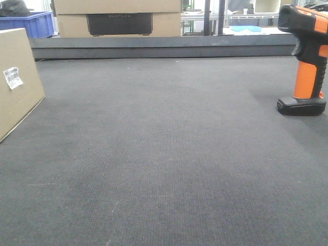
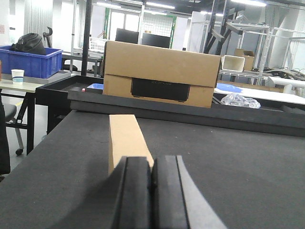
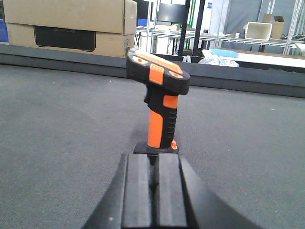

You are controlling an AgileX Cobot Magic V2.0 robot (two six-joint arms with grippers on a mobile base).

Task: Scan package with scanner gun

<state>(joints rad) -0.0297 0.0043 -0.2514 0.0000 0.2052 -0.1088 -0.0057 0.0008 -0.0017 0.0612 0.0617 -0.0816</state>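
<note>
At the near edge of the dark felt worktop, both sets of fingers are pressed together and hold nothing: the left gripper faces the package, the right gripper faces the scanner gun. The gun stands upright on its foot just ahead; it looks light, rigid plastic, top-heavy, best taken around the ribbed orange stem. The box stands farther left, sticker showing.

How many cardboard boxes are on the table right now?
2: the plain tan rectangular package with a white barcode sticker at the left edge, and the bigger cardboard box with a black panel along the far edge. Others may sit off-frame.
</note>
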